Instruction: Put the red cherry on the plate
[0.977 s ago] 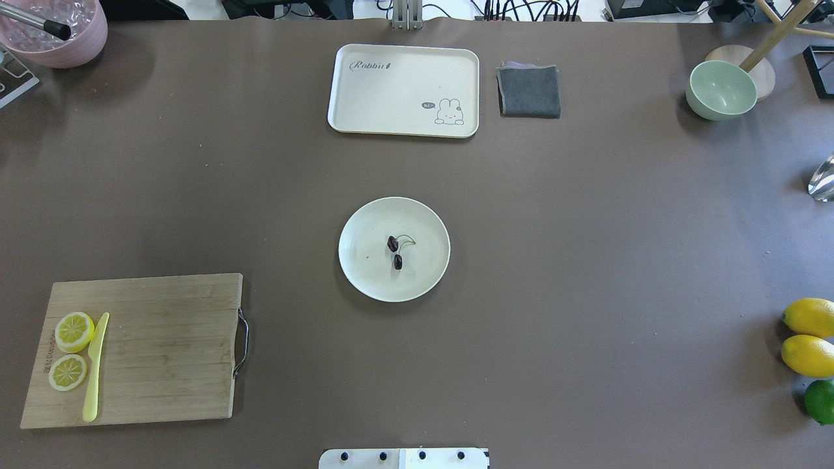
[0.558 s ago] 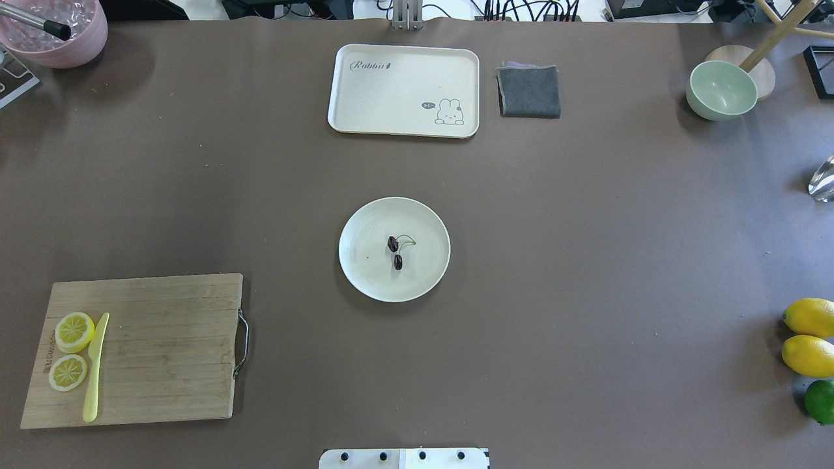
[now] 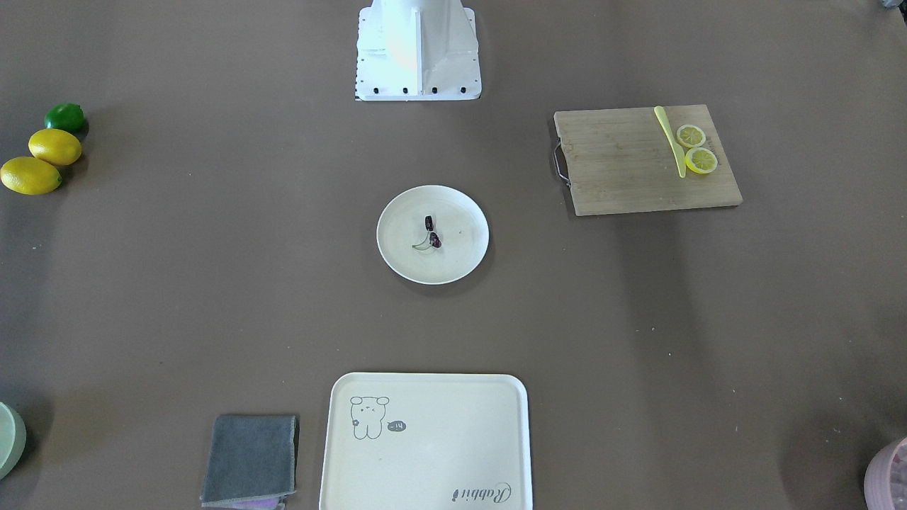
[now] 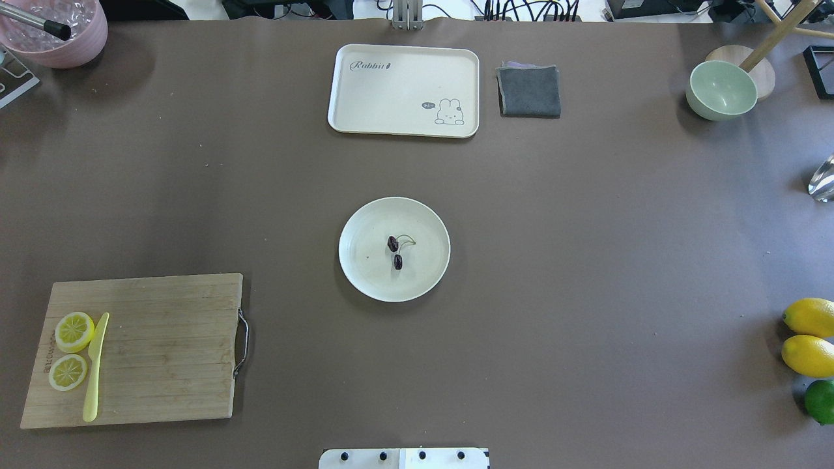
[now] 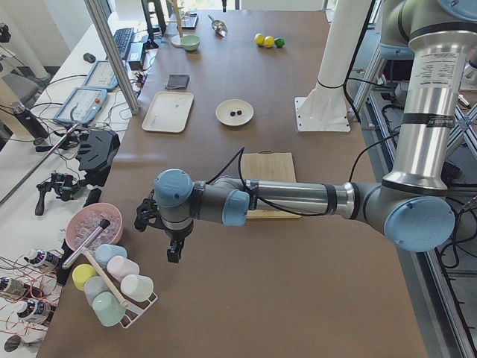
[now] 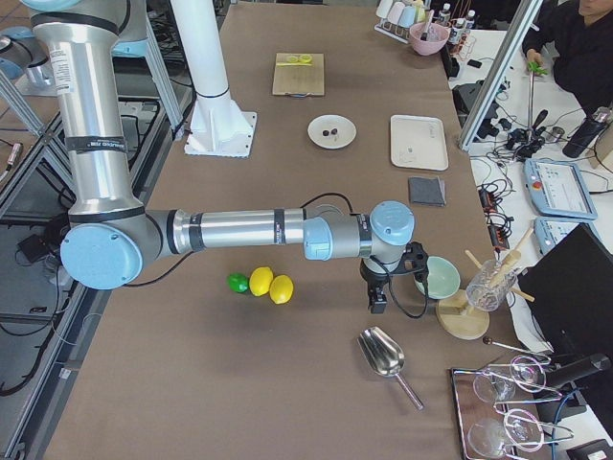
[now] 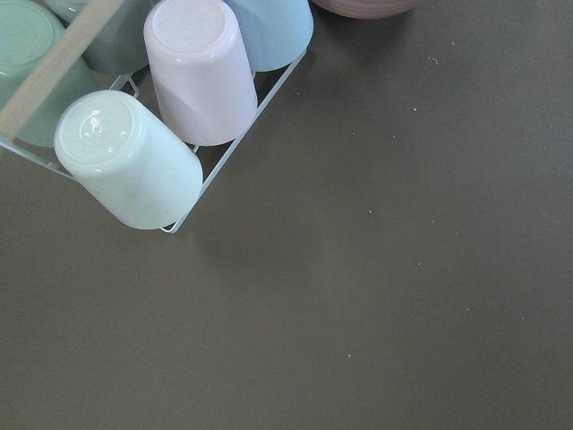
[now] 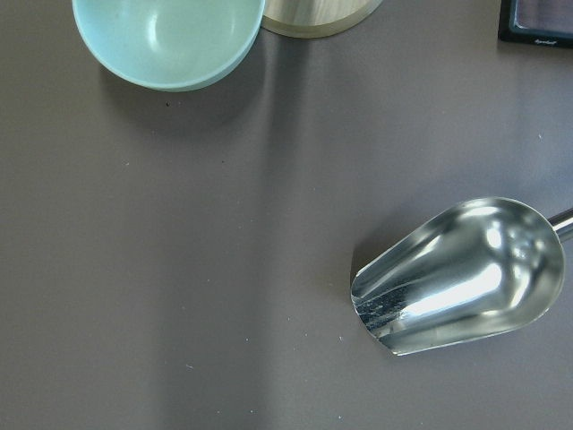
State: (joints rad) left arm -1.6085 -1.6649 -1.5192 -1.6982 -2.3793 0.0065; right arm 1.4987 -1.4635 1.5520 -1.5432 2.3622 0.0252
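The red cherry [image 4: 395, 251], a dark pair joined by thin green stems, lies near the middle of the round cream plate [image 4: 423, 277] at the table's centre. The front-facing view shows the cherry [image 3: 431, 236] on the plate [image 3: 457, 262] too. No gripper is near it. My left gripper [image 5: 173, 252] hangs over the table's far left end beside a cup rack. My right gripper [image 6: 377, 303] hangs over the far right end near a green bowl. Both show only in the side views, so I cannot tell whether they are open or shut.
A cream tray [image 4: 403, 90] and grey cloth [image 4: 529, 91] lie at the back. A cutting board [image 4: 140, 348] with lemon slices and a yellow knife is front left. Lemons and a lime [image 4: 810, 355], a green bowl [image 4: 720, 90] and a metal scoop [image 8: 461, 278] are on the right.
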